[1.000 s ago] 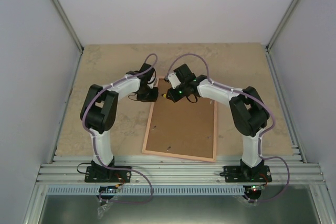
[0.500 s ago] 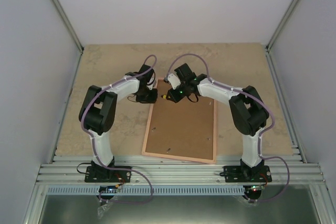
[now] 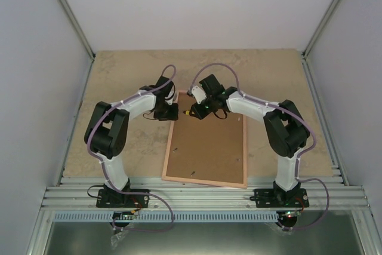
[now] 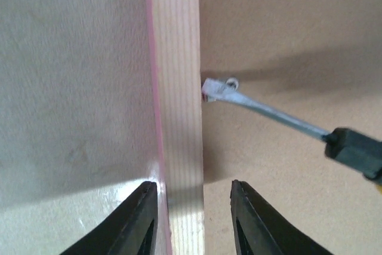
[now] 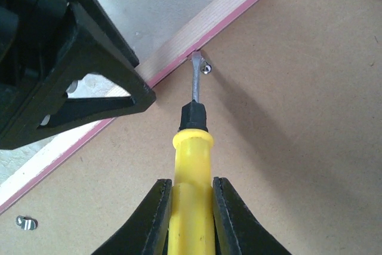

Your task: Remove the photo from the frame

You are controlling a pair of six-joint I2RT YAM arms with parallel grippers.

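Note:
The frame (image 3: 169,147) lies face down on the table, with tan rails around a brown backing board (image 3: 209,147). The photo is hidden under the board. My left gripper (image 3: 171,110) is open and straddles the frame's left rail (image 4: 176,88) near its top corner, one finger on each side (image 4: 194,192). My right gripper (image 3: 197,110) is shut on a yellow-handled screwdriver (image 5: 192,171). The blade tip rests at a small metal clip (image 5: 206,67) beside the rail. The clip (image 4: 216,88) and the blade (image 4: 274,114) also show in the left wrist view.
More small metal clips sit along the board's edges (image 3: 176,146) (image 3: 192,173) (image 3: 238,160), and one shows in the right wrist view (image 5: 24,223). The tan table (image 3: 119,76) is walled on three sides. Slotted aluminium rails (image 3: 203,195) run along the near edge.
My left arm's elbow has swung left and its gripper has settled over the frame's left rail. My right gripper, still holding the screwdriver, has edged slightly right and toward the near edge.

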